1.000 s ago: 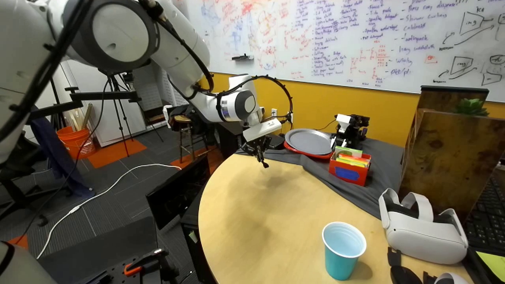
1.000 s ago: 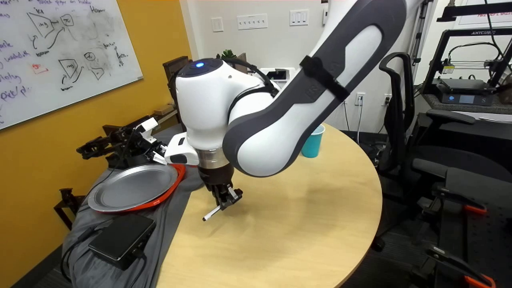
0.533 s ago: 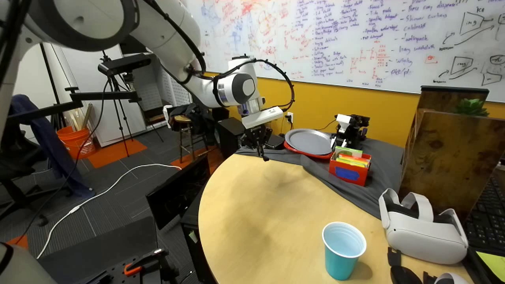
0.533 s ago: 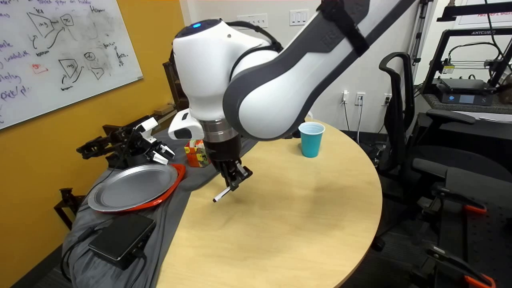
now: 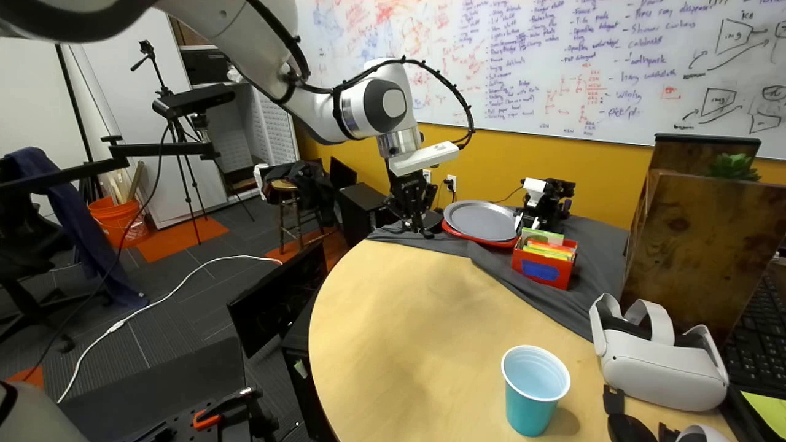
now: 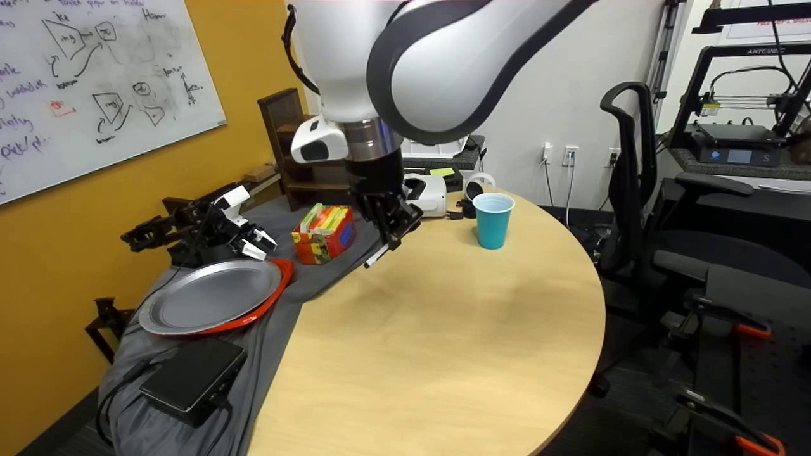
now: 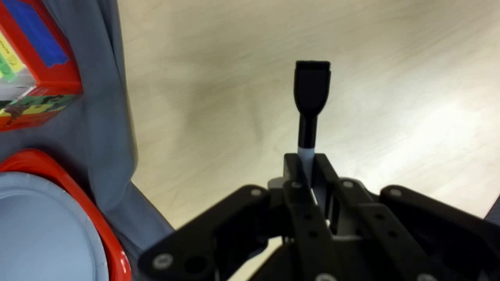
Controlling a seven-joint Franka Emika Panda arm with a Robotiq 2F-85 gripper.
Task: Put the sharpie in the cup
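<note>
My gripper is shut on the sharpie and holds it above the table. In the wrist view the fingertips (image 7: 306,168) pinch the sharpie's grey-white barrel, and its black end (image 7: 311,89) points away from the fingers. In an exterior view the sharpie (image 6: 376,256) sticks out tilted from the fingertips (image 6: 391,244). In another exterior view the gripper (image 5: 422,230) is near the table's far edge, where the sharpie is hard to make out. The light blue cup (image 5: 534,399) stands upright on the table, apart from the gripper; it also shows in an exterior view (image 6: 493,221).
A red box of cards (image 5: 543,270) and a grey plate (image 5: 482,220) on a red tray lie on the dark cloth. A white VR headset (image 5: 663,368) sits beside the cup. A small black device with white parts (image 5: 546,199) stands behind the plate.
The gripper has risen with the sharpie in it and moved closer to the red box and the cup's side of the table. The cup has not moved.
</note>
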